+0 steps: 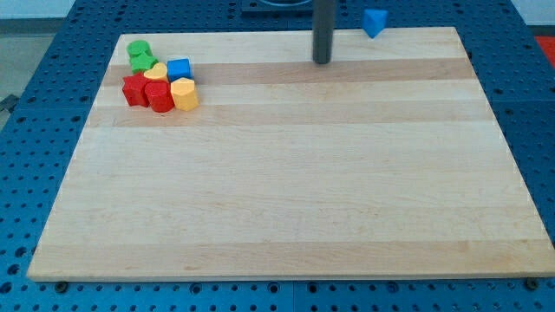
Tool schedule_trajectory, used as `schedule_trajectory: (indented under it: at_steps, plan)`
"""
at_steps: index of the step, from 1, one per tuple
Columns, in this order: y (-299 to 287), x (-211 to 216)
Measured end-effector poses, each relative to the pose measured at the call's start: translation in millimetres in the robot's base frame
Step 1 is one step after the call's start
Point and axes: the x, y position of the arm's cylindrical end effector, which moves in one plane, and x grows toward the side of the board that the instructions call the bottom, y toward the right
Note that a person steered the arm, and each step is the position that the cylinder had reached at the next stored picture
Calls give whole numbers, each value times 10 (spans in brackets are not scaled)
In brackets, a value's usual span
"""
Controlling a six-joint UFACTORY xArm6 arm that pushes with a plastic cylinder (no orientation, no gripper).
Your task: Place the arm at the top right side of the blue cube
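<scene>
Hovering tip (323, 61), rod cropped above, right of blue cube (179, 68).

No text, label, brand, number or sign can be read anywhere: not on the wooden board (286, 173), not on the coloured blocks, not on the blue surface around it.

Wooden board (286, 173): block cluster (160, 78) top-left corner; blue block (375, 22) at top edge.
</scene>
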Motion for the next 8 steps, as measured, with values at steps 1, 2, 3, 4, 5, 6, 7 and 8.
schedule_trajectory:
  at_steps: [1,2,3,4,5,6,7,8]
  plan:
    - [520,-222]
    - [803,-323]
    - [835,-326]
    - [835,-327]
    - [881,-439]
    - [1236,-562]
    - [1449,-645]
    - [1354,-653]
